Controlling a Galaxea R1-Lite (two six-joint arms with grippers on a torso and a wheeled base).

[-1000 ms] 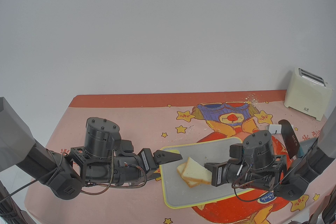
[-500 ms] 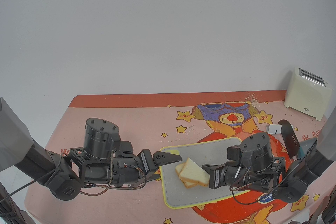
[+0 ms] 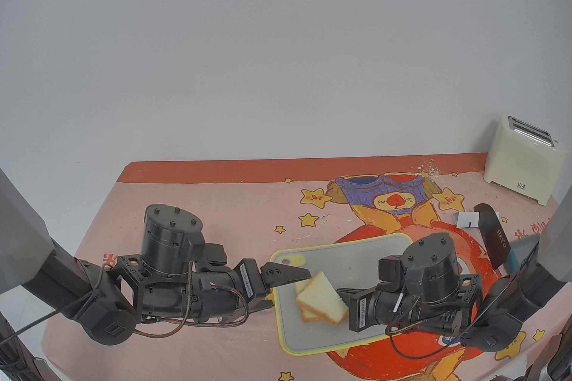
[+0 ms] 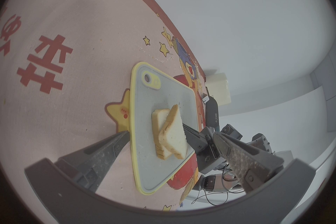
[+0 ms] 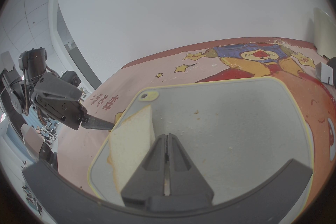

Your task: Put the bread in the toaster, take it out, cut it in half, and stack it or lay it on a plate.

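Two bread halves lie on the grey, yellow-rimmed cutting board [image 3: 351,263] [image 4: 168,91] [image 5: 227,130]. One half [image 3: 305,314] [image 4: 157,130] lies flat. The other half [image 3: 322,297] [image 4: 175,133] [image 5: 129,144] leans tilted on top of it. My right gripper [image 3: 342,296] [image 5: 166,137] is shut and empty, pressed against that tilted half's right edge. At the board's left rim my left gripper [image 3: 292,284] [image 4: 171,134] is open, and the bread sits just beyond its fingertips. The cream toaster [image 3: 524,165] [image 4: 218,88] stands at the table's far right corner.
A black knife [image 3: 494,236] [image 4: 212,112] stands in a small white holder [image 3: 468,218] to the right of the board. The patterned pink tablecloth [image 3: 208,191] is bare to the left and behind. The table's front edge runs close below both arms.
My right gripper has moved left across the board against the tilted bread half, pushing it further over the flat half. The left gripper has dropped slightly toward the board's rim.
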